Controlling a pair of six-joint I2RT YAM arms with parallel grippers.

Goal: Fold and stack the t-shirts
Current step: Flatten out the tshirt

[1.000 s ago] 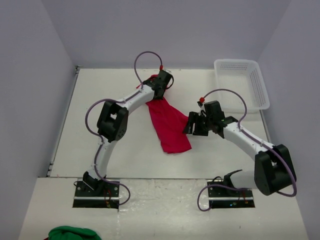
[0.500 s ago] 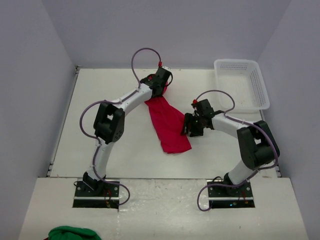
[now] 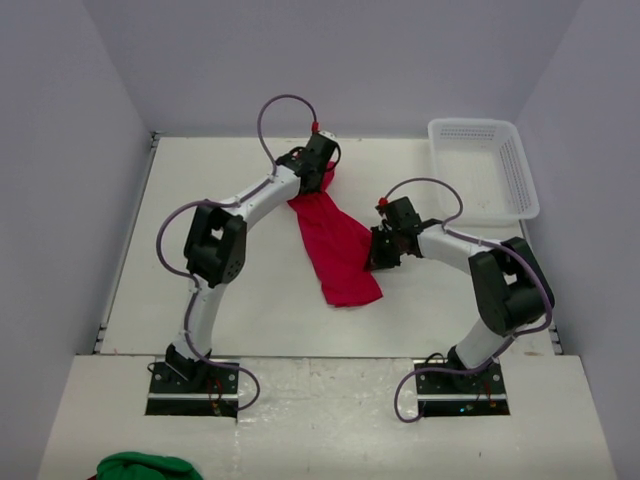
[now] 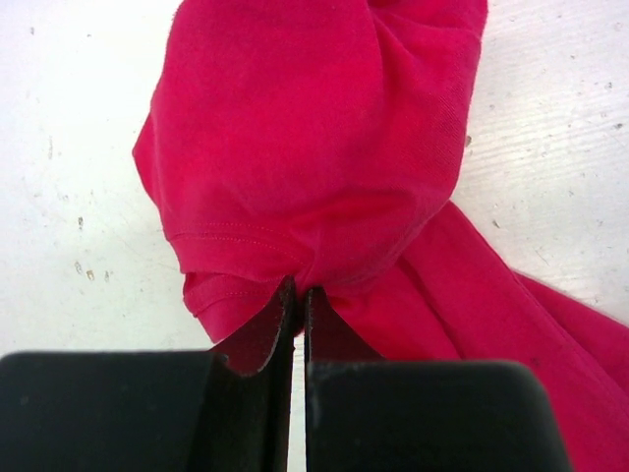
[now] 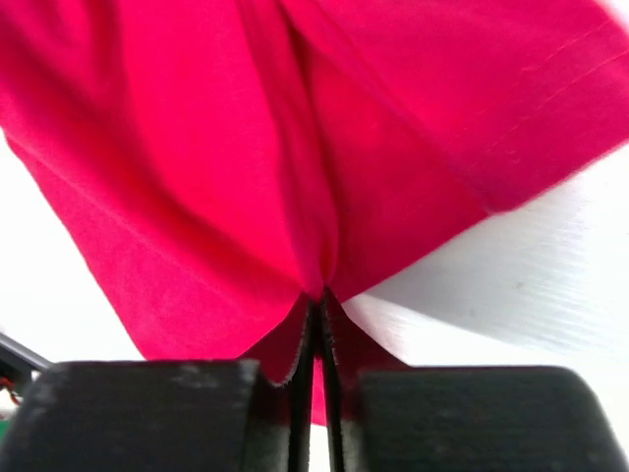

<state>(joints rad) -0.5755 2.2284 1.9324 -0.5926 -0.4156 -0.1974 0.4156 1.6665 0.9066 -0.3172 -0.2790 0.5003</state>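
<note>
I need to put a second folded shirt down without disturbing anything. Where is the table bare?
Bare table lies left of the left arm, and in the near strip between the t-shirt and the table's near edge. The middle is crowded: the left gripper and right gripper both pinch the t-shirt. The basket fills the far right corner.

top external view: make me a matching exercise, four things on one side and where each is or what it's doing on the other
1 t-shirt
2 basket
3 green cloth
4 right gripper

a far right corner of the table
b shut on the t-shirt's edge
c bottom left corner of the view
d stretched across the table's middle

Pairs: 1-d, 2-a, 3-c, 4-b
</note>
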